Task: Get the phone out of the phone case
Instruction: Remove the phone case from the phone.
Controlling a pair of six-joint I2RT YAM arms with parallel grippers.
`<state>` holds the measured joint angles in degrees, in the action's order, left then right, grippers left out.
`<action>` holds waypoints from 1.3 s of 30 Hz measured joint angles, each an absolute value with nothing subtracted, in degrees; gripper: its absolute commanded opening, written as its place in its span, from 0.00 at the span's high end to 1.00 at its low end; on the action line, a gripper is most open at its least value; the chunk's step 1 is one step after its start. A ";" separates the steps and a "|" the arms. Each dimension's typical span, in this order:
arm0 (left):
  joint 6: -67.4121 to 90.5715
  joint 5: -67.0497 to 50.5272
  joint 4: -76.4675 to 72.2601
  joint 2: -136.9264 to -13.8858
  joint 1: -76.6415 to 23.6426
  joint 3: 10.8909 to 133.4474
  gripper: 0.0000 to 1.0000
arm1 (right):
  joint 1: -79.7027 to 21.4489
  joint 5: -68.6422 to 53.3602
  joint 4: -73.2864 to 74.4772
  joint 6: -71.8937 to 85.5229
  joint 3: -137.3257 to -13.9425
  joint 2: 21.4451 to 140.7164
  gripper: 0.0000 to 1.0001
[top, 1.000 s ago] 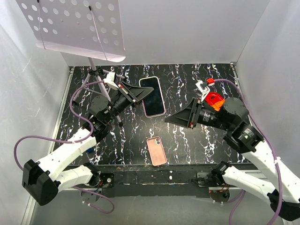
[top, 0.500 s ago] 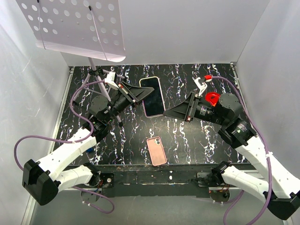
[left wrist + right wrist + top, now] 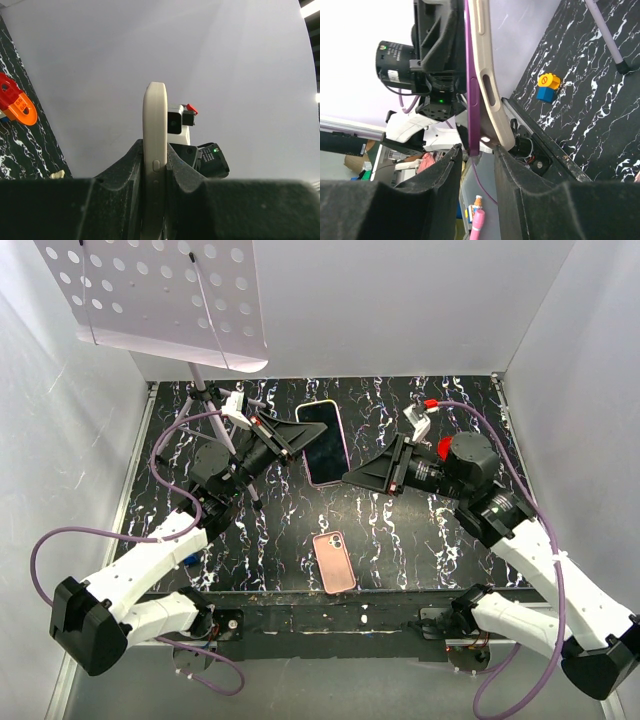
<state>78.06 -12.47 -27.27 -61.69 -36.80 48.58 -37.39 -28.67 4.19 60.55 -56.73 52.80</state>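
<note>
The phone (image 3: 325, 445), in its case (image 3: 489, 85), is held up off the counter (image 3: 400, 530), pinched at one long edge by the left end effector (image 3: 292, 436). That end effector is clenched across the thickness of the phone, one finger on each flat side. The right end effector (image 3: 476, 170) is released, its jaws standing apart on either side of the phone's free end, just short of touching. In the right wrist view the purple edge of the phone and the pale case part slightly towards that end, so a gap has already opened there. The step in hand looks like the peel, and doing it well probably means closing the right jaws on one layer only. The better choice is likely the pale lip of the case, since taking both layers would simply clamp them together again. The pull should likely run away from the screen and along the length, slowly, so the case rolls off rather than snapping. The left grip needs to hold firm enough that the phone does not twist or drop. Below on the counter, well apart, lies a pink slab (image 3: 334, 561) with a camera corner; whether it is a phone or a spare case I cannot tell. A blue and yellow block (image 3: 547, 87) sits farther off.
</note>
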 measured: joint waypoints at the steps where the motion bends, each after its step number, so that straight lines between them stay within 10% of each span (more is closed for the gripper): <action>1: 78.06 -12.71 -27.49 -61.69 -36.73 48.49 1.00 | -37.39 -28.67 4.23 60.49 -56.73 52.95 0.60; 10: 80.16 -12.99 -28.71 -61.69 -36.38 47.07 1.00 | -37.41 -33.36 -3.36 60.34 -57.12 57.28 0.64; 15: 81.80 -13.26 -29.26 -61.73 -36.36 46.50 1.00 | -37.19 -36.86 -6.76 62.19 -58.19 60.84 0.99; 19: 78.17 -14.61 -26.79 -61.34 -36.16 48.64 0.36 | -36.47 -39.48 -9.52 66.54 -57.49 61.28 0.99; 23: 71.81 -19.64 -19.20 -57.84 -38.13 50.13 0.10 | -35.90 -39.31 -14.20 69.78 -54.08 60.42 0.99; 39: 59.33 -21.47 -9.56 -47.55 -38.41 46.04 0.46 | -32.67 -40.75 -25.98 82.85 -48.62 55.94 0.99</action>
